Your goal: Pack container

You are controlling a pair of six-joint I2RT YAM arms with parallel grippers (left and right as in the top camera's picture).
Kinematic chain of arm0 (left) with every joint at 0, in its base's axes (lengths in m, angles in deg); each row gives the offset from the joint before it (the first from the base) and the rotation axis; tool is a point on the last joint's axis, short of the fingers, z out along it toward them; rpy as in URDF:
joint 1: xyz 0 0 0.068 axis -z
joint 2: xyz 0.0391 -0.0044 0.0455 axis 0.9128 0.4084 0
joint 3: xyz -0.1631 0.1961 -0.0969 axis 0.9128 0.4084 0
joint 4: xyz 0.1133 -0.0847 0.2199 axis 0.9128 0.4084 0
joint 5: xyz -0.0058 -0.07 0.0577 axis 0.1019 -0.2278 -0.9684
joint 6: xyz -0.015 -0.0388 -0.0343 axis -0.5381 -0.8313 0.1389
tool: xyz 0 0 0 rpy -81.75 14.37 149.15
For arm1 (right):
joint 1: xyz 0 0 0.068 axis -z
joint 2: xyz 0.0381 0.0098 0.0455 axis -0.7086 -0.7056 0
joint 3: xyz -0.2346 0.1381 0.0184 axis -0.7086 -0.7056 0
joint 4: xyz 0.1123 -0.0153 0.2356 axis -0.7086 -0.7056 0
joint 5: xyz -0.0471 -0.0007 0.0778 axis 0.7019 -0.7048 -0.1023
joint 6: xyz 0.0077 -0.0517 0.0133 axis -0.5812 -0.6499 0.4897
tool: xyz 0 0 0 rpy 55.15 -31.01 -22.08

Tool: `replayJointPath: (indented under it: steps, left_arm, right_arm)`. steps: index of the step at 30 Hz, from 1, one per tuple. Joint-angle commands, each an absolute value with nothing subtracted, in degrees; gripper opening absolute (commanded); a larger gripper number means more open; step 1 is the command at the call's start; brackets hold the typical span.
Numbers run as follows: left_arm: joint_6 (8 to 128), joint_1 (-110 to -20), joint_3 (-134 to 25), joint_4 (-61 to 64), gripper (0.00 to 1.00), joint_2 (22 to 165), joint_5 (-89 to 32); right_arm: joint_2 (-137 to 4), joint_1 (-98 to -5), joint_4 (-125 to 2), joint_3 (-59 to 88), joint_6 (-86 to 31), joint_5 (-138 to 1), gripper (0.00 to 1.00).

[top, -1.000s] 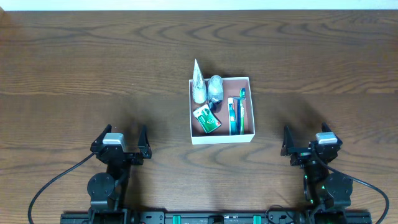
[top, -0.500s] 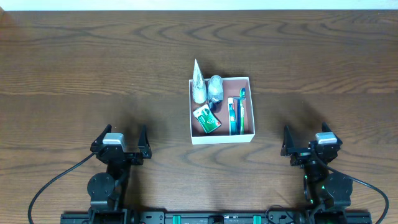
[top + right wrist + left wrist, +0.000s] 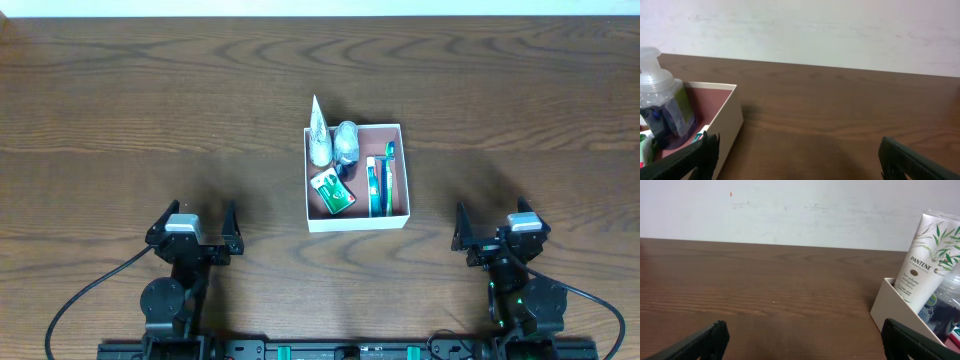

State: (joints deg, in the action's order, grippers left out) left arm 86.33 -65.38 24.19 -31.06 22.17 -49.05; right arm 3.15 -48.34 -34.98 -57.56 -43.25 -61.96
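The container (image 3: 398, 218) is a shallow white-walled cardboard box with a pinkish floor at the table's middle. In it are a white Pantene tube (image 3: 318, 135), a clear pump bottle (image 3: 346, 142), a green packet (image 3: 332, 192) and toothbrushes (image 3: 379, 180). My left gripper (image 3: 194, 221) is open and empty near the front left, well apart from the box. My right gripper (image 3: 495, 224) is open and empty near the front right. The left wrist view shows the box wall (image 3: 890, 305) and the tube (image 3: 926, 255). The right wrist view shows the box (image 3: 725, 122) and the pump bottle (image 3: 662, 110).
The dark wooden table (image 3: 150, 100) lies all round the box. A pale wall (image 3: 790, 205) stands behind the table's far edge. Black cables (image 3: 90, 295) run from both grippers toward the front edge.
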Motion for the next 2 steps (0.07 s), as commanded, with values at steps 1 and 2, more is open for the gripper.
replayJointPath:
  steps: [1,2]
  left_arm:
    - [87.11,-65.63,25.13,-29.05,0.98,21.84,-48.22]
    - [87.11,-65.63,25.13,-29.05,0.98,21.84,-48.22]
  right_arm:
    - [3.70,-48.08,-34.94,-58.06,-43.88,-61.37,0.99]
    - [3.70,-48.08,-34.94,-58.06,-43.88,-61.37,0.99]
